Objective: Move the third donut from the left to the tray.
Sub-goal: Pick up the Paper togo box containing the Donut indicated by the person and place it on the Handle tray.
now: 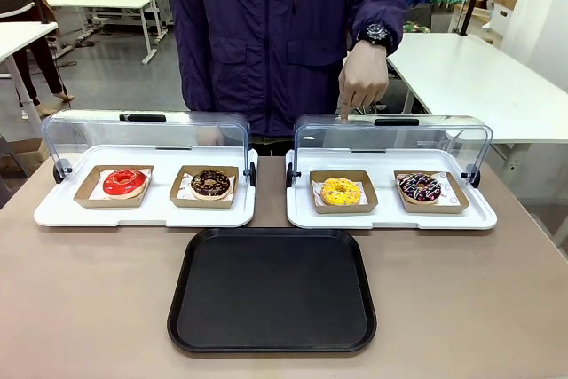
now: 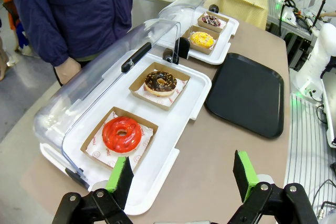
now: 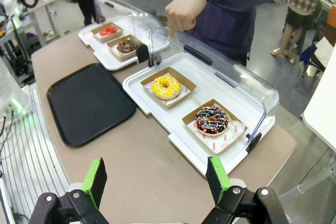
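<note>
Donuts, four in all, sit in brown cardboard squares, two on each of two white trays with raised clear domed lids. The third donut from the left (image 1: 341, 191), a yellow-iced ring flecked with small coloured sprinkles, rests on the left half of the right white tray (image 1: 390, 217), just beyond the single black tray (image 1: 271, 290). A person's hand (image 1: 362, 86) points a finger down at that lid. The left gripper (image 2: 184, 174) and right gripper (image 3: 156, 178) hover over the table, fingers spread apart, holding nothing.
</note>
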Available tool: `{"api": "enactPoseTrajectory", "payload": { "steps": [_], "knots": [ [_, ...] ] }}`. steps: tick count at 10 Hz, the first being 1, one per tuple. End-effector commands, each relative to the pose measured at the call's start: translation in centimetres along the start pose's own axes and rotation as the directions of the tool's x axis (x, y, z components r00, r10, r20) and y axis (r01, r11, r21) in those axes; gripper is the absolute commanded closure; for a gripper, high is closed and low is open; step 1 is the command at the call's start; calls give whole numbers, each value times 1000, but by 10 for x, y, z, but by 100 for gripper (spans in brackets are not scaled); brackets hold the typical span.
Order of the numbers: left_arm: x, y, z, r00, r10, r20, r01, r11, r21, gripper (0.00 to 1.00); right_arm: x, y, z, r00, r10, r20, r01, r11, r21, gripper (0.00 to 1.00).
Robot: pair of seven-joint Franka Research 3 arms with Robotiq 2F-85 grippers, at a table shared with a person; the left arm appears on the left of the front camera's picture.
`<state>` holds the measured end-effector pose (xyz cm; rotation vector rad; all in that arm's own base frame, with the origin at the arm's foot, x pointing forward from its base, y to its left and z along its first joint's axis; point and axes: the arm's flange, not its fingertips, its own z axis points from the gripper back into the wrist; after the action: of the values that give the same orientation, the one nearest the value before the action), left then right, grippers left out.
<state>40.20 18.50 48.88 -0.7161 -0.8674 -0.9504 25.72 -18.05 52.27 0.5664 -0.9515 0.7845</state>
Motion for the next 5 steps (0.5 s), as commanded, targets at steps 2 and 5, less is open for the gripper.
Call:
{"api": "enactPoseTrajectory", "payload": {
  "steps": [2, 5],
  "knots": [
    [1, -1, 1, 1000, -8, 0, 8, 1000, -7, 0, 3, -1, -1, 999, 23, 23, -23, 1000, -2, 0],
    [1, -1, 1, 1000, -8, 0, 8, 1000, -7, 0, 3, -1, -1, 999, 23, 23, -23, 1000, -2, 0]
  ]
}}
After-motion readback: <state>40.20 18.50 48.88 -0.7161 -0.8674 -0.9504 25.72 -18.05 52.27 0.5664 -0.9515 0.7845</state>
